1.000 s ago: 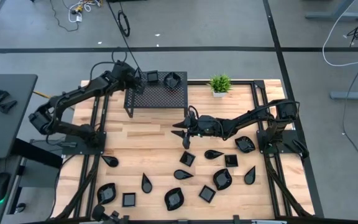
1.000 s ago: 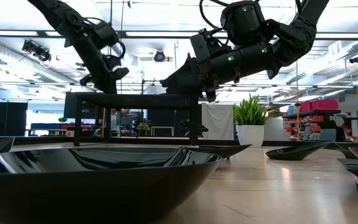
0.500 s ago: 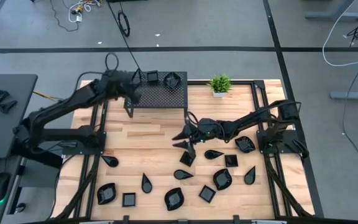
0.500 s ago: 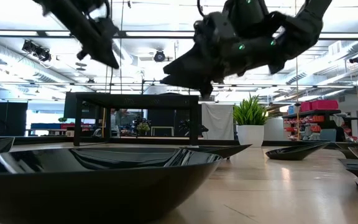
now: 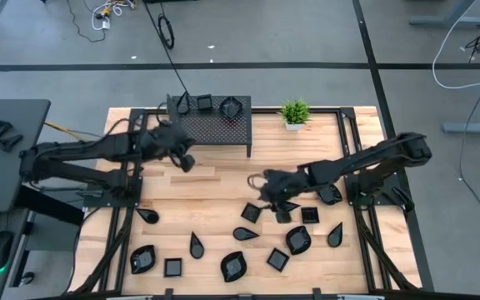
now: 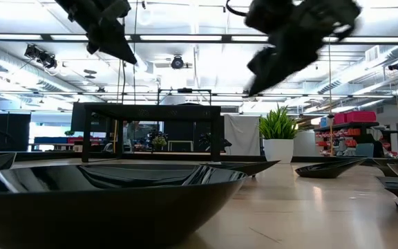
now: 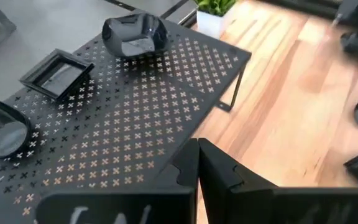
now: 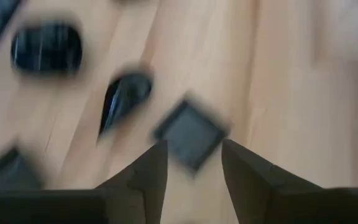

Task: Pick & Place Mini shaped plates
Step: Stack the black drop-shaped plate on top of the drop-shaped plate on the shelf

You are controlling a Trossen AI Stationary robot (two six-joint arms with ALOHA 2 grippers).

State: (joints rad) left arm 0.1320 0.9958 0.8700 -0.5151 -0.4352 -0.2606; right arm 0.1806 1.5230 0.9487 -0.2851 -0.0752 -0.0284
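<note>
Right jaws [image 8: 193,163]: open, empty, now dropped over square plate [image 8: 191,134], frame centre.
Left jaws [image 7: 197,163]: shut, empty, pulled off rack [image 7: 135,106].
Meaning: next pick starting.

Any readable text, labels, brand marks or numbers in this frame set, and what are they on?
No text can be read in any view.
Mini shaped plates: glossy black, unmarked.
Mesh rack: only a punched cross pattern, no lettering.
White plant pot: plain.
Room behind the table, low view: shelves and boxes too far off and too small to read.
Right wrist view: blurred; nothing legible.
</note>
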